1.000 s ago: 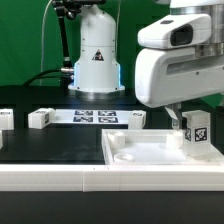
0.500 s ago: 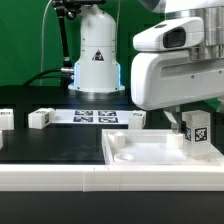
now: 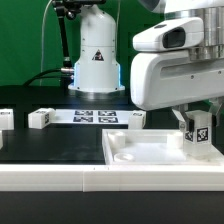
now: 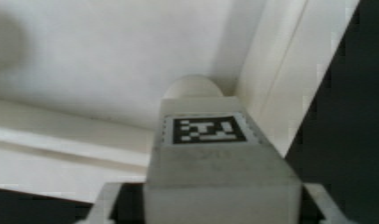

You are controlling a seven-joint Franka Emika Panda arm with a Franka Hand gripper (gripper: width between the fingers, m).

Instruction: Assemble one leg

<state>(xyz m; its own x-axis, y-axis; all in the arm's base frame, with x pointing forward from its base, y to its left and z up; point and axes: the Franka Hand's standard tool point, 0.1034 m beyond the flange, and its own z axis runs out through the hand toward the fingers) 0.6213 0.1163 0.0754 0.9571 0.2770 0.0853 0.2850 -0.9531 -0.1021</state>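
My gripper (image 3: 196, 122) is shut on a white leg (image 3: 199, 132) with a black-and-white marker tag. It holds the leg upright over the near corner, at the exterior view's right, of the large flat white tabletop (image 3: 150, 150). In the wrist view the leg (image 4: 207, 150) fills the middle between my fingers (image 4: 118, 200), with the tabletop (image 4: 79, 120) beneath it. Whether the leg's lower end touches the tabletop is hidden. Another leg (image 3: 41, 118) lies on the black table at the exterior view's left.
The marker board (image 3: 95, 116) lies at the back in front of the robot base (image 3: 97, 55). A white leg (image 3: 135, 119) sits beside it, and another part (image 3: 5, 118) shows at the left edge. A white rail (image 3: 50, 176) runs along the front.
My gripper and the leg have moved slightly down, toward the tabletop corner.
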